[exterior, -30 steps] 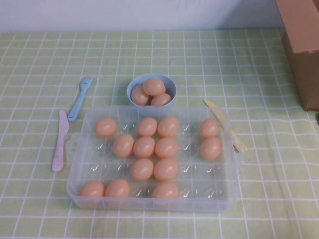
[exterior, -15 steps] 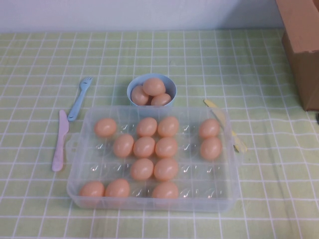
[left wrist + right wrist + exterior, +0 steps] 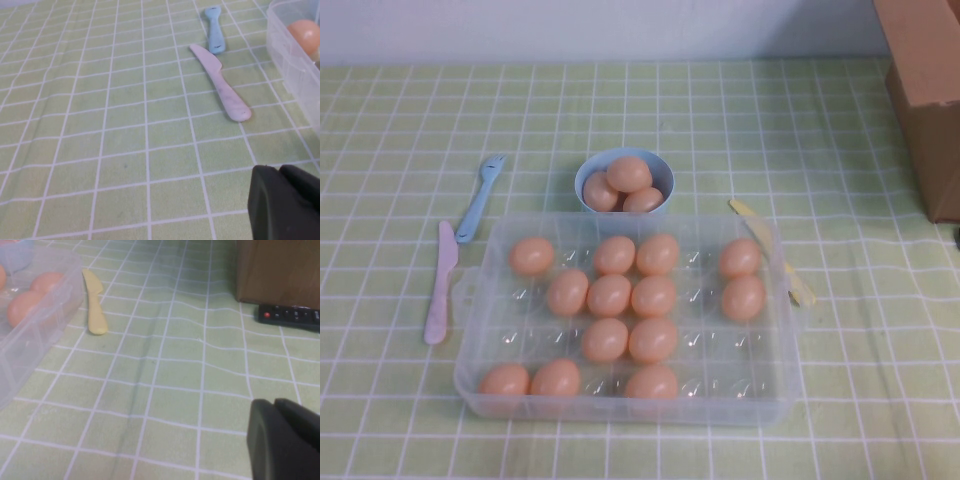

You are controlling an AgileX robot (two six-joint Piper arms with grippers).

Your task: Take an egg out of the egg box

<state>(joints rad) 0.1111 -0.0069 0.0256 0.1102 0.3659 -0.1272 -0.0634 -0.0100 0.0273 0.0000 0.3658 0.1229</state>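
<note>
The clear plastic egg box (image 3: 620, 412) sits at the middle front of the table and holds several orange-tan eggs; one egg (image 3: 609, 296) lies near its centre. Neither gripper shows in the high view. In the left wrist view my left gripper (image 3: 280, 171) is shut and empty, low over the cloth, apart from the box's corner (image 3: 295, 70), where one egg (image 3: 306, 37) shows. In the right wrist view my right gripper (image 3: 274, 403) is shut and empty, apart from the box (image 3: 50, 310) and its eggs (image 3: 20, 307).
A light-blue bowl (image 3: 587, 172) with three eggs stands behind the box. A pink knife (image 3: 440, 285) and a blue fork (image 3: 480, 198) lie to its left, a yellow knife (image 3: 801, 291) to its right. A cardboard box (image 3: 925, 90) stands at the far right, with a black remote (image 3: 290, 316) by it.
</note>
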